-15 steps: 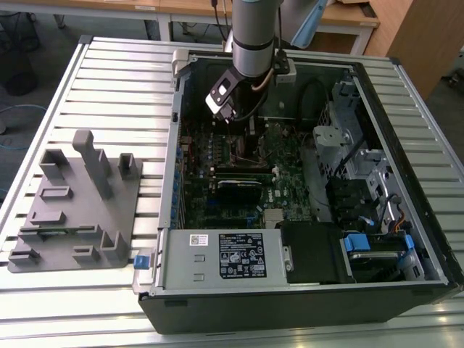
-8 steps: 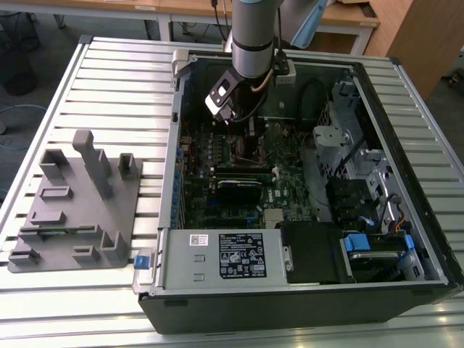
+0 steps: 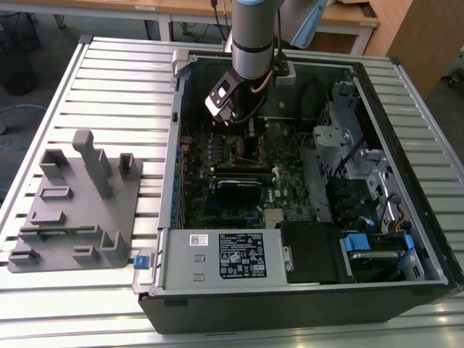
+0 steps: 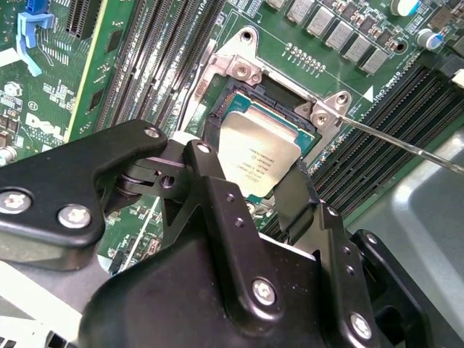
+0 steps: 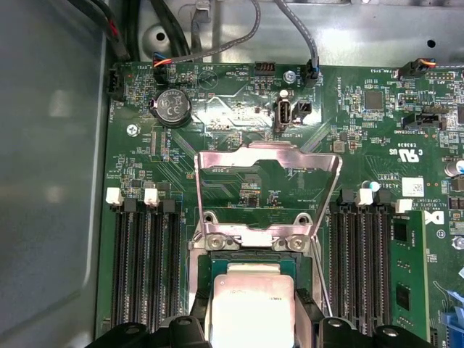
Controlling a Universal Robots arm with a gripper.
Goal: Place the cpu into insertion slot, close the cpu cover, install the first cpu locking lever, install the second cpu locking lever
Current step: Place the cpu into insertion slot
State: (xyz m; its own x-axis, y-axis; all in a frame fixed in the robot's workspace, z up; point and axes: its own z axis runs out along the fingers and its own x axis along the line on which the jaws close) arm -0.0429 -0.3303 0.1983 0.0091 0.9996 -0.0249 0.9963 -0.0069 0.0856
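Note:
Inside the open computer case [image 3: 377,94], my gripper [image 3: 230,125] hangs low over the motherboard. In both wrist views its black fingers [image 4: 210,181] press on opposite edges of the cpu [image 4: 259,154], a silver-topped square chip. The cpu [image 5: 250,308] lies level in or just above the insertion slot [image 4: 279,88], whose dark rim shows around it. I cannot tell whether it is fully seated. The cpu cover [image 5: 217,161] stands swung up from its hinge behind the slot [image 5: 212,270]. A thin locking lever [image 4: 406,143] sticks out unlatched beside the socket.
Black memory slots [image 5: 148,268] run along both sides of the socket. A coin battery [image 5: 171,105] and cables [image 5: 304,43] lie behind it. A black card [image 3: 239,190] and the power supply [image 3: 225,257] lie nearer the front. A grey fixture [image 3: 72,203] stands on the table.

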